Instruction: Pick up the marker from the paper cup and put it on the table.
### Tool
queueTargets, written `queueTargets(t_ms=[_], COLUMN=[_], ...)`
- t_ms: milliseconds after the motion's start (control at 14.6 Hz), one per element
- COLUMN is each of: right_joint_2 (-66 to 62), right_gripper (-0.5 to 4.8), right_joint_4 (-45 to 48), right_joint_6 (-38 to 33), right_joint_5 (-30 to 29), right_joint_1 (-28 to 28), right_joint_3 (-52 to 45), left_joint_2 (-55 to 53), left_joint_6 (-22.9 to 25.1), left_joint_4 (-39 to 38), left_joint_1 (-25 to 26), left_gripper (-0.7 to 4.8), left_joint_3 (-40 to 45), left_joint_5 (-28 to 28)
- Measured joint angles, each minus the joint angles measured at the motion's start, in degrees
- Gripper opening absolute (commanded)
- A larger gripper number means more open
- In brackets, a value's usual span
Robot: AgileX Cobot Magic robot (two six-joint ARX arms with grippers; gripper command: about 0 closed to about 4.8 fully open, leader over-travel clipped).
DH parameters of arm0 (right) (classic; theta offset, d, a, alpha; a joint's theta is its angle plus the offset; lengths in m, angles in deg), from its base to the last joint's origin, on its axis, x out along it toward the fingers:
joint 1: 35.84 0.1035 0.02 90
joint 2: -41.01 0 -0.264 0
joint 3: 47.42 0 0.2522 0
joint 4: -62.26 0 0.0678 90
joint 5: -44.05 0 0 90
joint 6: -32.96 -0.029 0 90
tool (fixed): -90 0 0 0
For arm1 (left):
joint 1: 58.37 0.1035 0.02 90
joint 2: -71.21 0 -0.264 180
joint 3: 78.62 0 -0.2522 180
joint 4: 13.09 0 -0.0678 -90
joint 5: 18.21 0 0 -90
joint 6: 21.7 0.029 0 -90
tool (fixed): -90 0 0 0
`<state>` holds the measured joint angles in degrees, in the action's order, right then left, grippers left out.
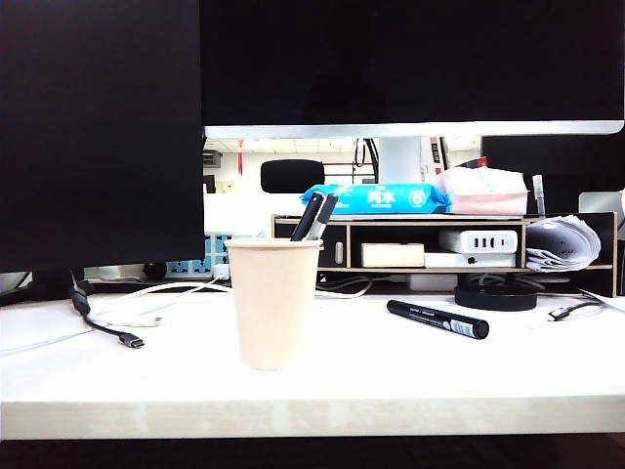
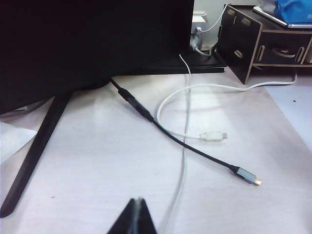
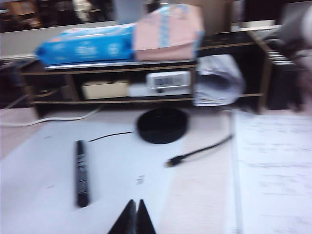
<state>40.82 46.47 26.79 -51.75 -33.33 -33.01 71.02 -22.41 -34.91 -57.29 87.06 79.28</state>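
The table [image 1: 410,376] is already carrying the marker [image 1: 437,319], lying flat well to the right of the cup [image 1: 273,303], where two slim pens [image 1: 314,216] are standing, so nothing seems left, with the right gripper [image 3: 135,210] and left gripper [image 2: 136,207] both clenched, empty, above the desk.
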Motion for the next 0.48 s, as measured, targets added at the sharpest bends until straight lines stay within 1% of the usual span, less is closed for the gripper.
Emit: queueTargets(t_ms=[137, 479], right_joint_2=[0.00, 0.00], right_gripper=[-0.05, -0.05], right_joint_4=[0.00, 1.29], right_joint_6=[0.02, 0.02], right_joint_5=[2.67, 2.12], right_joint_1=[0.28, 0.28], right_joint_3=[0.00, 0.00], left_joint_2=[0.00, 0.00], left_joint_6=[0.00, 0.00], left_joint_4=[0.00, 0.00], left_joint_1=[-0.02, 0.00], left_gripper=[-0.04, -0.04], left_joint_3=[0.00, 0.00], left_joint_5=[0.00, 0.00])
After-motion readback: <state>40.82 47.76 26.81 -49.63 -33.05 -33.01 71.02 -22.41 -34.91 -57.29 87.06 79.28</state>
